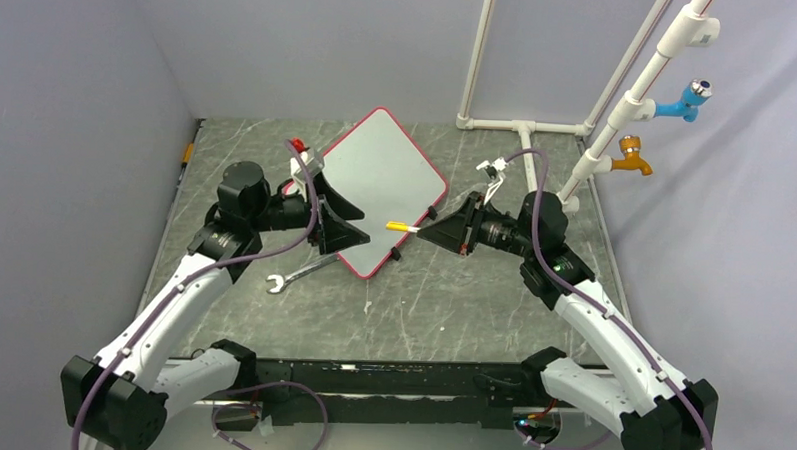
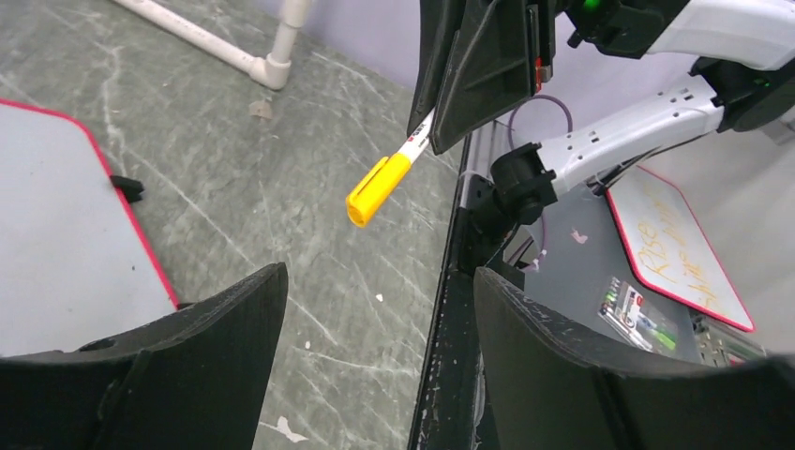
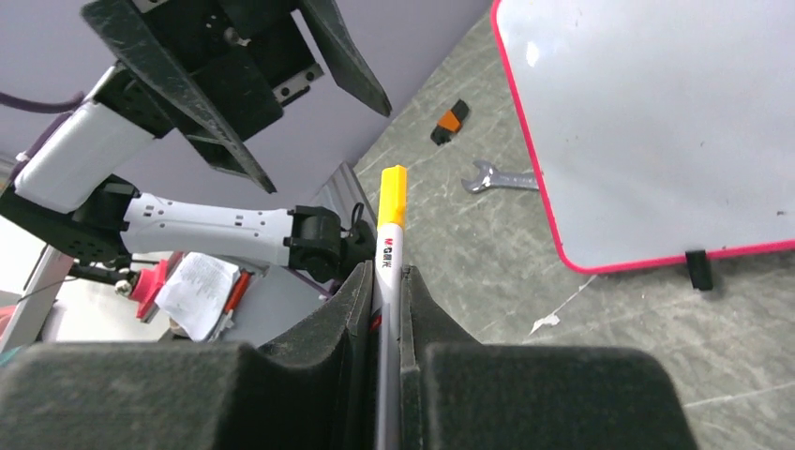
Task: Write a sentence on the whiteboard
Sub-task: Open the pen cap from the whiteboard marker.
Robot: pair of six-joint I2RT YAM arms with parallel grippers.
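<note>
The whiteboard (image 1: 381, 184) lies turned like a diamond in the middle of the table, red-framed, its face blank; no sentence shows on it. It also shows in the left wrist view (image 2: 56, 244) and the right wrist view (image 3: 656, 122). My right gripper (image 1: 421, 231) hovers just off the board's near right edge, shut on a white marker (image 3: 390, 211) whose yellow cap (image 1: 402, 226) is on and points at the left gripper. My left gripper (image 1: 359, 232) stands open and empty over the board's near corner (image 2: 380, 277), facing the marker (image 2: 380, 187).
A steel wrench (image 1: 298, 275) lies on the table left of the board's near corner. A white pipe frame (image 1: 523, 124) with a blue tap (image 1: 691, 98) and an orange tap (image 1: 632, 158) stands at the back right. Off the table lies another board with orange writing (image 2: 675, 248).
</note>
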